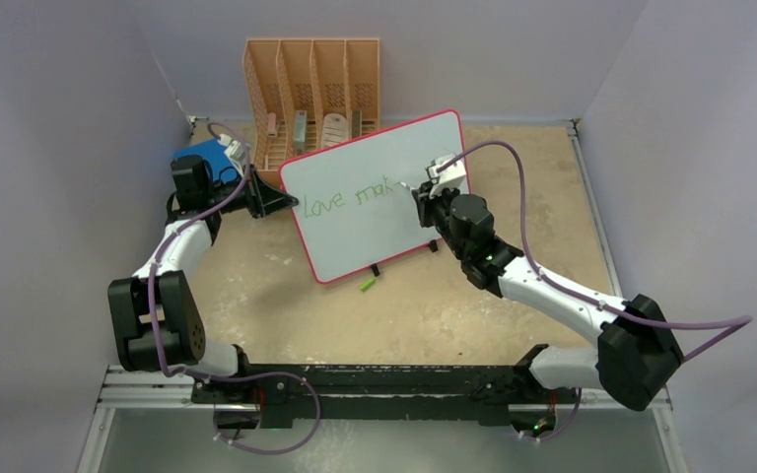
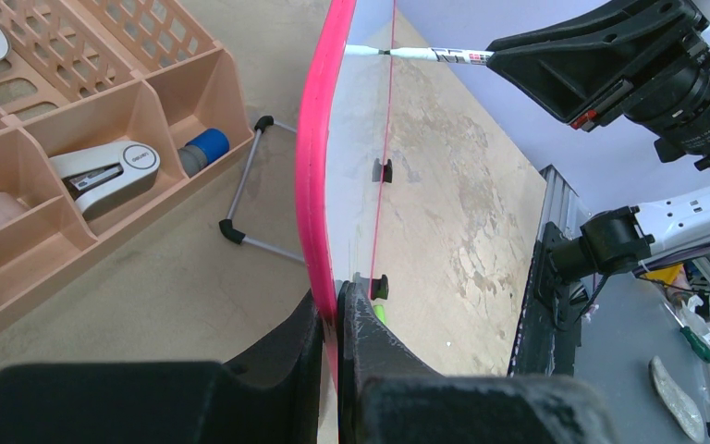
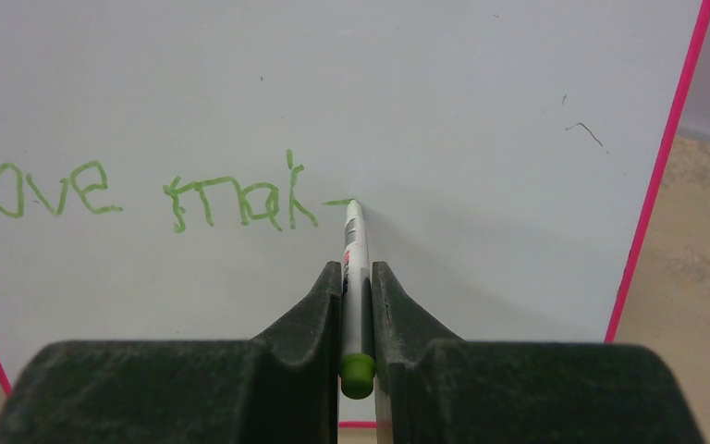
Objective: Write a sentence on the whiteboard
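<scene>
Pressing the tip of the green marker (image 3: 355, 250) against the whiteboard (image 1: 394, 232), the right gripper (image 3: 351, 277) has its jaws clamped on the barrel, and a short stroke of the next letter sits right at the tip. The board stands tilted at the middle of the table, just in front of the peach organizer (image 1: 310, 89). The left gripper (image 2: 333, 310) is shut on the board's left edge to steady it. The sentence (image 3: 240, 202) reads only "love mak" so far, so most of the writing is not yet done. The main risk, as I judge it, is too much push. The board rests on small feet and a thin wire stand (image 2: 245, 176), so a hard stroke could rock it backward or twist it in the left jaws, which pinch only a narrow strip of rim. Too light a touch would leave gaps in the line. The marker could also pivot or slide between the flat pads under sideways drag, which would distort the letters or lift the tip. The line may drift as the arm reaches right. The right arm's purple cable (image 1: 498, 145) arcs over the board's right edge and could brush it.
</scene>
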You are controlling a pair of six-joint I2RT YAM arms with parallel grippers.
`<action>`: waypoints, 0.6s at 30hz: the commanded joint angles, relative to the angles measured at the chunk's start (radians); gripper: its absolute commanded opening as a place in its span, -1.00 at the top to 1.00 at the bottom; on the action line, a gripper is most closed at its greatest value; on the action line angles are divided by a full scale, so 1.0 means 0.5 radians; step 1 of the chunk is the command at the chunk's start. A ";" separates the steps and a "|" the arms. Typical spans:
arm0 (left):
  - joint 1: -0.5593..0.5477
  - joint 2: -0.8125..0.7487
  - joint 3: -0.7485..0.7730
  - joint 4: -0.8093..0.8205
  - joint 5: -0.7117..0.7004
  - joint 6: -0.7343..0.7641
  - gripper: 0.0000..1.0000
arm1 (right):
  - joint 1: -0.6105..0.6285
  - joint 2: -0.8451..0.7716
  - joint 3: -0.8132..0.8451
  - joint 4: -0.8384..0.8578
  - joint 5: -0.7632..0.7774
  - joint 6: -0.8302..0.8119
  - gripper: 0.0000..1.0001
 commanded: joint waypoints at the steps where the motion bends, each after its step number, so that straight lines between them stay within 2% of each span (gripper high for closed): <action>1: -0.009 -0.077 0.053 0.048 -0.008 0.106 1.00 | -0.011 0.015 0.062 0.119 0.014 -0.002 1.00; 18: -0.010 -0.077 0.054 0.052 -0.011 0.106 1.00 | -0.011 0.043 0.107 0.144 -0.102 -0.040 1.00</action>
